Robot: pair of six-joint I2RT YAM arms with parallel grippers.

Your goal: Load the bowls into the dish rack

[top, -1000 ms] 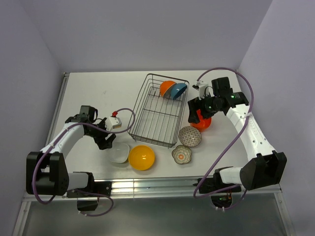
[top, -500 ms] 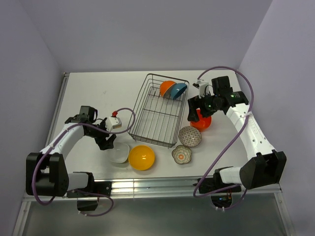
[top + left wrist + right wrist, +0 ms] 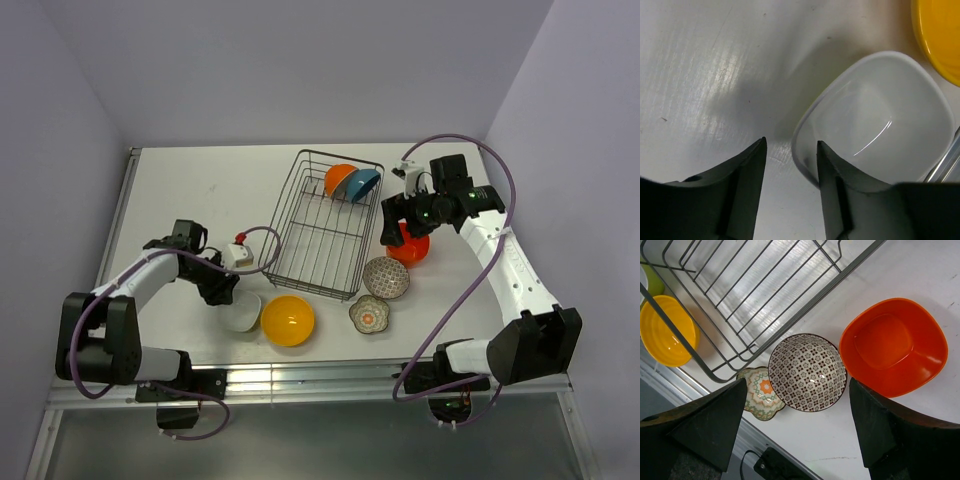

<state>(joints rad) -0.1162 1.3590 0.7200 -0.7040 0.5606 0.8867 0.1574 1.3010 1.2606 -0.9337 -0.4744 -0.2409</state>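
Observation:
The dark wire dish rack (image 3: 283,213) holds an orange bowl (image 3: 339,180) and a blue bowl (image 3: 364,185) on edge at its far end. The white bowl (image 3: 241,311) and yellow bowl (image 3: 288,320) sit in front of the rack. My left gripper (image 3: 222,290) is open at table level, and the white bowl's (image 3: 880,120) near rim lies between its fingers. My right gripper (image 3: 405,228) is wide open above the red-orange bowl (image 3: 892,345) and the grey-brown patterned bowl (image 3: 807,372). The scalloped floral bowl (image 3: 757,392) lies beside the patterned one.
The table's front edge and a metal rail run just below the floral bowl (image 3: 369,314) and the yellow bowl. The near half of the rack (image 3: 765,305) has bare wire. The patterned bowl (image 3: 386,278) sits close to the rack's near right corner.
My left gripper has slid a little toward the white bowl and now straddles its rim. The right arm has barely moved. No bowl has shifted.

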